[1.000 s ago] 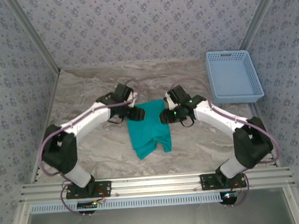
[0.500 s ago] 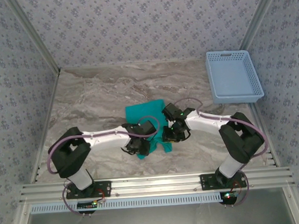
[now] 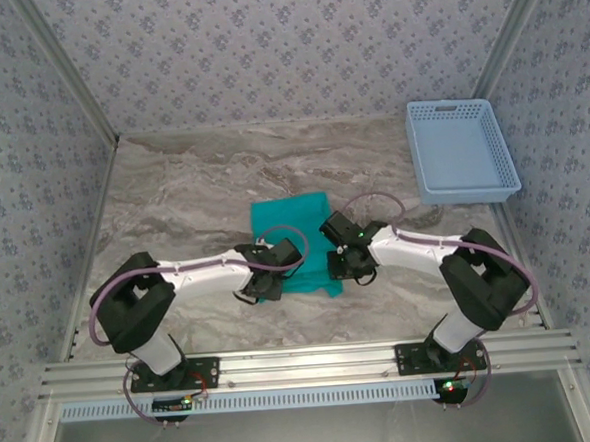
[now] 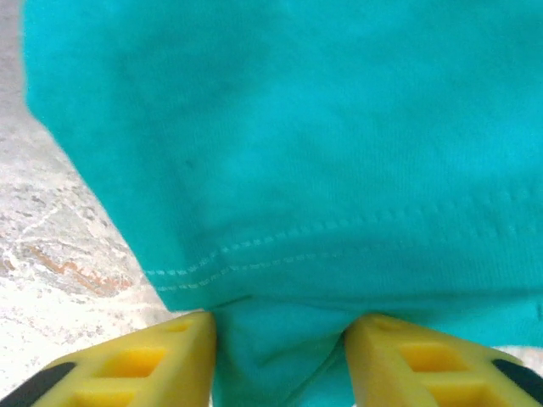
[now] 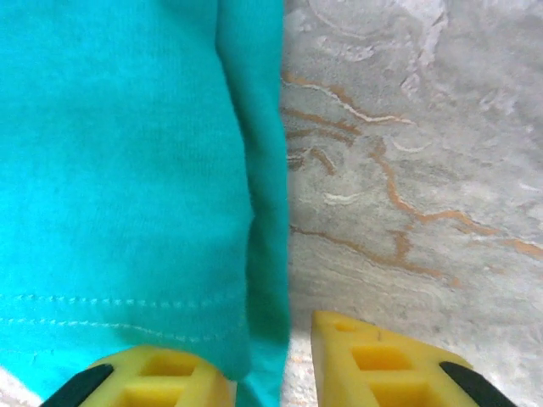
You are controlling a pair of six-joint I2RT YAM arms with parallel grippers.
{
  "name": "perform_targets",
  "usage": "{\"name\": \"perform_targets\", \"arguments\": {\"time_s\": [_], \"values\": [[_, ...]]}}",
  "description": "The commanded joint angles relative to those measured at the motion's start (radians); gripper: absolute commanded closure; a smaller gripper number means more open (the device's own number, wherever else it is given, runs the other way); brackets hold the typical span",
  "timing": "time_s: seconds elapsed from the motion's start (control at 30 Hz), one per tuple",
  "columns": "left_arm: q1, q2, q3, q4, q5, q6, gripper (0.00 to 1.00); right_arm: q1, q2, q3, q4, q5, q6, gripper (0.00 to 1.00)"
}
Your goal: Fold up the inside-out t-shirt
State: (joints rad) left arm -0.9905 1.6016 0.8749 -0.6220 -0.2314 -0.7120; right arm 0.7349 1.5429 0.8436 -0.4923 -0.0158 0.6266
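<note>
The inside-out t-shirt [image 3: 291,231] sits in my part-open left tool [image 4: 280,329] and right tool [image 5: 265,349], hold unclear; retreating may drag its fold open

Teal t-shirt [image 3: 294,243], folded flat into a rectangle, hem stitching visible.

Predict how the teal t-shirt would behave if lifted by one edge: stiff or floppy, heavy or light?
Probably floppy: the t-shirt lies in flat folded layers with soft creases. Likely light: the knit looks thin at its stitched hem. Pushed, it would probably bunch rather than slide across the table.
</note>
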Motion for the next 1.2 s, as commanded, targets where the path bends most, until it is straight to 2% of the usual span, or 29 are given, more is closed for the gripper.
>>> {"name": "perform_targets", "arguments": {"time_s": [0.0, 0.17, 0.23, 0.33, 0.4, 0.43, 0.5, 0.53, 0.6, 0.7, 0.83, 0.97, 1.07, 1.17], "values": [[-0.048, -0.075, -0.023, -0.063, 0.137, 0.128, 0.47, -0.033, -0.106, 0.007, -0.041, -0.033, -0.154, 0.57], [-0.064, -0.199, 0.027, -0.02, 0.149, 0.305, 0.4, -0.157, -0.243, 0.036, -0.057, -0.103, -0.33, 0.46], [-0.062, -0.236, 0.049, -0.012, 0.135, 0.393, 0.33, -0.204, -0.253, 0.058, -0.053, -0.126, -0.346, 0.43], [-0.06, -0.296, 0.062, 0.01, 0.147, 0.607, 0.21, -0.233, -0.221, 0.095, -0.051, -0.213, -0.38, 0.4], [-0.067, -0.381, 0.012, 0.044, 0.268, 0.903, 0.12, -0.211, -0.22, 0.088, -0.038, -0.241, -0.504, 0.36], [-0.069, -0.427, -0.018, 0.062, 0.298, 0.997, 0.01, -0.203, -0.233, 0.086, -0.038, -0.227, -0.564, 0.35], [-0.057, -0.528, -0.088, 0.144, 0.215, 1.108, 0.0, -0.2, -0.287, 0.092, -0.045, -0.289, -0.81, 0.32], [-0.035, -0.558, -0.109, 0.157, 0.22, 1.167, 0.0, -0.197, -0.318, 0.092, -0.055, -0.335, -0.95, 0.31], [0.041, -0.578, -0.122, 0.106, 0.308, 1.295, 0.0, -0.191, -0.38, 0.077, -0.099, -0.416, -1.31, 0.24], [0.068, -0.538, -0.155, 0.064, 0.301, 1.463, 0.0, -0.157, -0.378, 0.057, -0.191, -0.464, -1.674, 0.19], [0.079, -0.478, -0.234, 0.22, 0.29, 1.533, 0.01, -0.146, -0.28, 0.041, -0.226, -0.438, -1.834, 0.18], [0.1, -0.369, -0.264, 0.358, 0.301, 1.573, 0.02, -0.126, -0.219, -0.051, -0.025, -0.361, -1.868, 0.17], [0.103, -0.279, -0.262, 0.422, 0.211, 1.587, 0.03, -0.125, -0.177, -0.091, 0.11, -0.342, -1.862, 0.17], [0.119, -0.255, -0.268, 0.444, 0.21, 1.582, 0.0, -0.115, -0.133, -0.115, 0.196, -0.329, -1.834, 0.17]]}}
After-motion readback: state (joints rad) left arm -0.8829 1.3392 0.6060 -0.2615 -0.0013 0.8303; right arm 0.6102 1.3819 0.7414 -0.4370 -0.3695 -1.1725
